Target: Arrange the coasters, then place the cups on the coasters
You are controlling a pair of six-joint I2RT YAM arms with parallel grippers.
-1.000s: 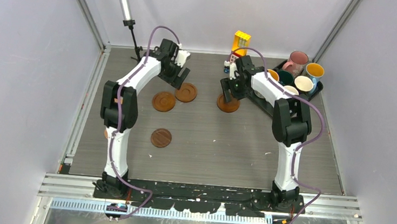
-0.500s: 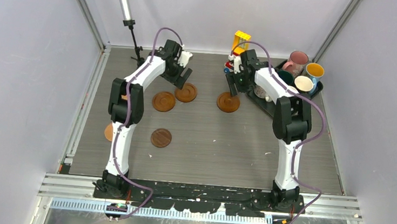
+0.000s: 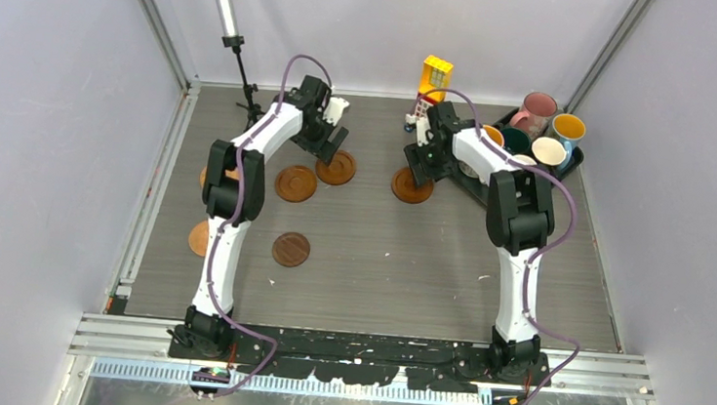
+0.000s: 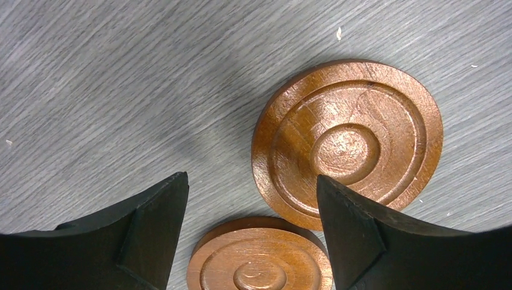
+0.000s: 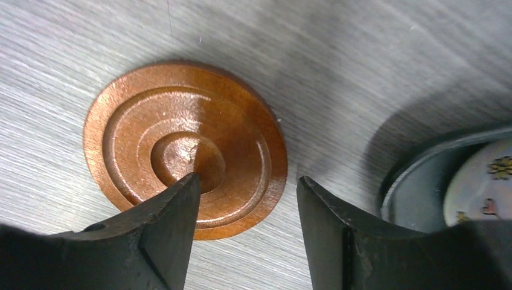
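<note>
Several wooden coasters lie flat on the table: one under my left gripper, one beside it, one under my right gripper, and one nearer the front. In the left wrist view my left gripper is open above two ringed coasters and holds nothing. My right gripper is open over the right edge of a coaster. The cups stand in the black tray at the back right, among them pink, blue and white.
A yellow-red toy block tower stands just behind the right gripper. A black lamp stand rises at the back left. Another coaster shows partly behind the left arm. The tray's rim lies close to my right fingers.
The right gripper lifted toward the back, then came down again over its coaster. The left arm's elbow shifted right, uncovering a coaster at the left. No coaster or cup moved.
</note>
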